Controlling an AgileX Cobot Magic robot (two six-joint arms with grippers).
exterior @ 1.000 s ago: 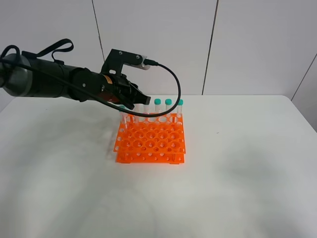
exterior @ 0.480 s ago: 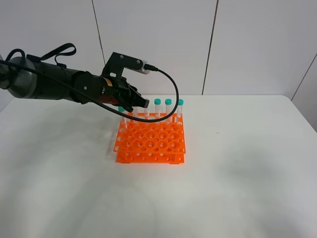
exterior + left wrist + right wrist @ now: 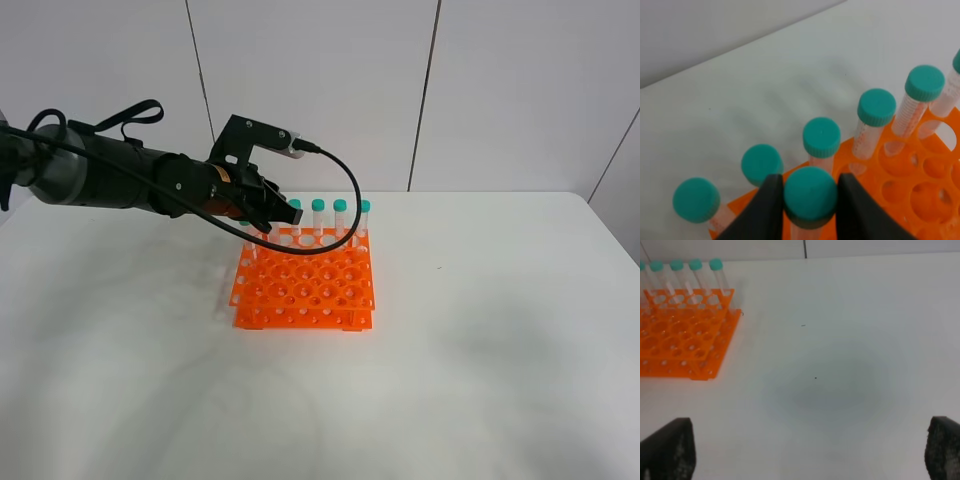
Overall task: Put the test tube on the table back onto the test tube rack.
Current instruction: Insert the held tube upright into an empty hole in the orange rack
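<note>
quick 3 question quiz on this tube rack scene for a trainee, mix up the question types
1. True or false: the left gripper has a teal-capped test tube between its fingers.
2. Multiple choice: in the high view, the capped tubes standing in the test tube rack are in A) the row nearest the camera, B) the row farthest from the camera, C) the middle rows.
3. Fill in: in the right wrist view, the right gripper hangs above bare ____ with its jaws wide apart.

Key: 1 true. 2 B. 3 table.
</note>
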